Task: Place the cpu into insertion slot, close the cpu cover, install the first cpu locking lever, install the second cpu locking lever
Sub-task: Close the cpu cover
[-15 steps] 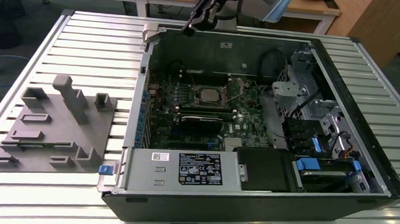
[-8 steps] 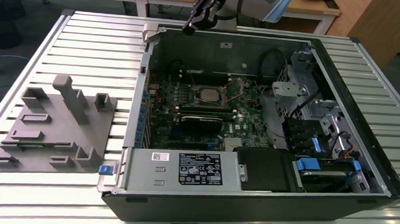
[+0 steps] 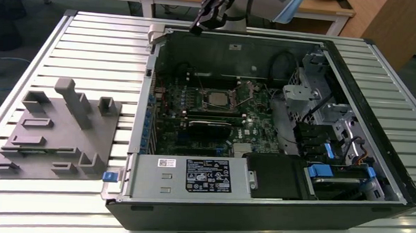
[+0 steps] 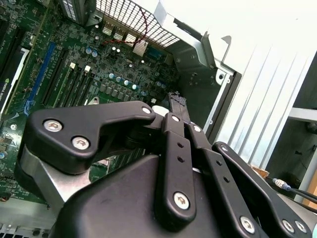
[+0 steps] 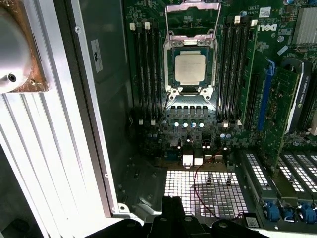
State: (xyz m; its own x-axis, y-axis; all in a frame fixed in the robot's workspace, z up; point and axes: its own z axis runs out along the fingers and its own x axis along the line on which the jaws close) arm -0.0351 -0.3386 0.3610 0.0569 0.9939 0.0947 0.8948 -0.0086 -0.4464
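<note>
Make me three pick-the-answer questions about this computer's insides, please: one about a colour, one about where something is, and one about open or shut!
1. What colour is the motherboard? A red; B green; C white.
2. Where is the cpu? A in the insertion slot; B off the motherboard; C at the motherboard's corner.
3. How is the cpu cover? A shut over the cpu; B taken away; C swung open.
Answers: 1 B, the board shows green in both wrist views. 2 A, the silver chip lies inside the socket's rim. 3 C, the frame is swung off the socket, leaving the chip bare.
</note>
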